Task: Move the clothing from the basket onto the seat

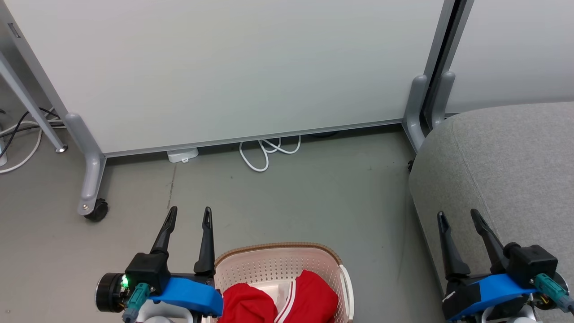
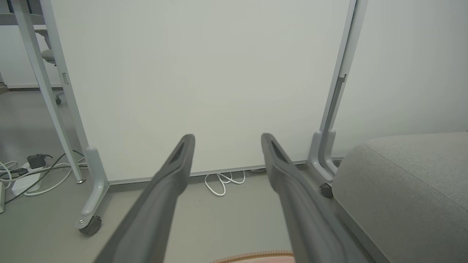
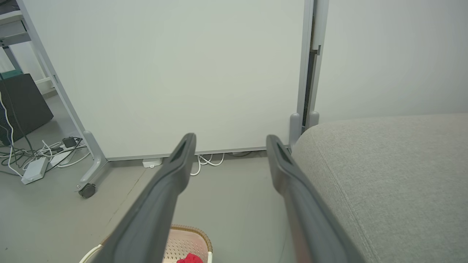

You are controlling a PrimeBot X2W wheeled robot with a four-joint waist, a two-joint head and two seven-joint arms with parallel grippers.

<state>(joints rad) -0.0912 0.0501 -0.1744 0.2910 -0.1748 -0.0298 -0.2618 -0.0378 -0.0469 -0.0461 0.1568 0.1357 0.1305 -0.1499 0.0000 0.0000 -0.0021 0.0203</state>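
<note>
1. Floor (image 1: 314,193): smooth grey, matt, with faint scuffs. It carries every item below.
2. Panels: one wide white board (image 1: 224,67) along the floor's far edge and a second board (image 1: 515,54) to its right, both flat and pale. They stand on grey metal legs.
3. Seat (image 1: 515,161): light grey woven fabric with rounded edges and a seam line. It fills the floor's right side, with its far corner close to the panel legs.
4. Basket (image 1: 260,269): cream perforated plastic with a brown woven-look rim and a white side handle. It sits at the floor's near edge, apart from the seat with a strip of floor between them.
5. Clothing (image 1: 314,298): soft, bright red and crumpled, lying inside the basket. The left heap is plain and the right one has white stripes.
6. Left hand (image 1: 189,211): two long dark fingers spread wide, holding nothing. It is raised just beside the basket's left rim, with a blue wrist cover and a green light.
7. Right hand (image 1: 458,213): fingers likewise wide apart and empty, over the seat's near left edge.
8. Cable (image 1: 267,152): white and looped, under the wide panel at the floor's far edge.
9. Box (image 1: 183,154): small, white and flat, left of the cable.
10. Castor (image 1: 97,210): black, on the left panel leg.
</note>
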